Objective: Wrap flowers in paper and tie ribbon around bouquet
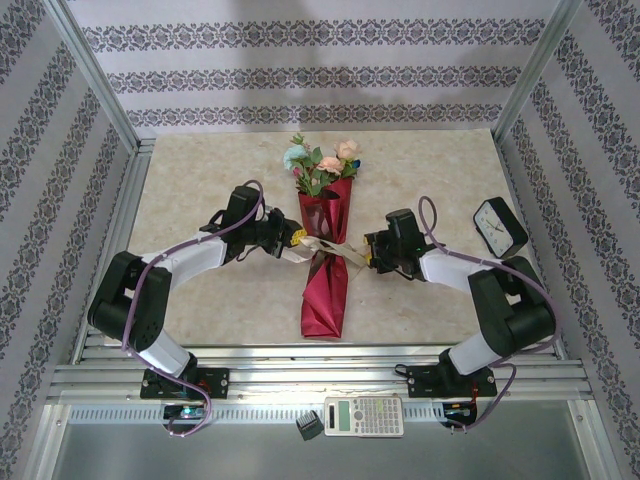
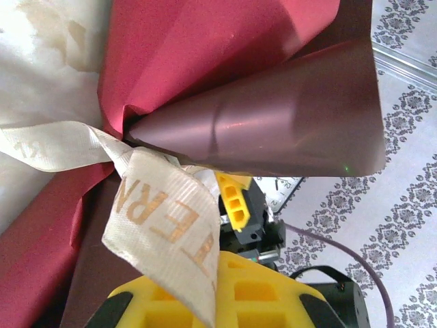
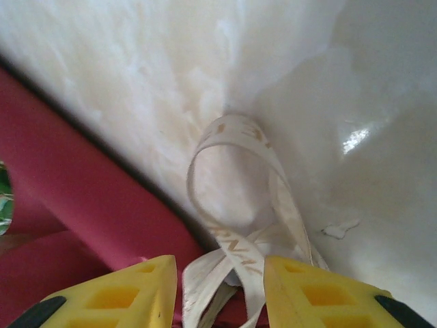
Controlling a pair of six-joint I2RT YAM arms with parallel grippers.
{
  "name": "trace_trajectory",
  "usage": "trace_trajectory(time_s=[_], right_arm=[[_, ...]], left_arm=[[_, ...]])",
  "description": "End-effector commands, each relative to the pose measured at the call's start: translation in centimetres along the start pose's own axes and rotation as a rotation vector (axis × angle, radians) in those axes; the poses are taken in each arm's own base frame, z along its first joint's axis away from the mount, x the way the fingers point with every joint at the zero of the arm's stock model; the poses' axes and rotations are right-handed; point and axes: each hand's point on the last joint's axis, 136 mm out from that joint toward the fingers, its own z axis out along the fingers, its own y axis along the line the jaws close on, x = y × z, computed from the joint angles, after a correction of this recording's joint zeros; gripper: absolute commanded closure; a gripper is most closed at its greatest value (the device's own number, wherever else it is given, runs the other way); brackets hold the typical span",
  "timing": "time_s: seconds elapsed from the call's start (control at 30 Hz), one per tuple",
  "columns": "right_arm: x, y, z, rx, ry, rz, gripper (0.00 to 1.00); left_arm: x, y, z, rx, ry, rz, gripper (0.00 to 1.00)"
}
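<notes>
Marble-look table: cream with pale veins and a glossy face. It carries the bouquet in the middle and a black alarm clock on your right side.
Room: walls with striped grey-violet ornament wallpaper close three sides. Aluminium rails run along the near edge, and a calculator lies on the ledge below them.
Bouquet position: it lies flat on the table, between the two grippers.
Bouquet axis: the long axis runs from near to far. The flowers point to the far wall and the closed paper tail points to the arm bases, leaning a little to the left.
Ribbon: cream, and it crosses the narrow waist of the bouquet.
Top view gives you: the whole layout, with both arms reaching inward to the waist and the pink, peach and teal blooms.
Left wrist view gives you: the paper from close. You see a shiny brown-maroon cone pinched to a point, and gold letters printed on the ribbon.
Right wrist view gives you: a ribbon loop lying on the bare table just beside the red paper edge.
Left gripper: it is at the left of the waist, with the fingers pressed together. The lettered ribbon end seems caught between them.
Right gripper: it is at the right of the waist, with the yellow fingers standing apart. Ribbon strands pass loose through the gap and are not pinched.
</notes>
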Motion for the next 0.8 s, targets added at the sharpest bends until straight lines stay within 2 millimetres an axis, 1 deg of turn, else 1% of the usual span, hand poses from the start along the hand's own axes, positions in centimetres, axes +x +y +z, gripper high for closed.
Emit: trace_trajectory(time_s=[0.0,0.1,0.23,0.5,0.77], right_arm=[[1.7,1.0,0.5,0.012,0.079,-0.076,0.6],[2.6,0.9,0.4,0.02,0.102,-0.087,0.58],[3.2,0.5,0.2,0.026,0.107,-0.095,0.57],[4.8,0.3,0.9,0.032,0.136,-0.084,0.57],[6.2,0.4,0.4,0.028,0.139,-0.081,0.58]], left_arm=[[0.9,-1.3,0.5,0.03,0.031,0.032,1.0],[0.9,-1.3,0.6,0.029,0.031,0.03,1.0],[0.9,-1.2,0.6,0.029,0.028,0.031,1.0],[0.9,-1.2,0.9,0.029,0.033,0.03,1.0],[1.0,-1.2,1.0,0.027,0.034,0.032,1.0]])
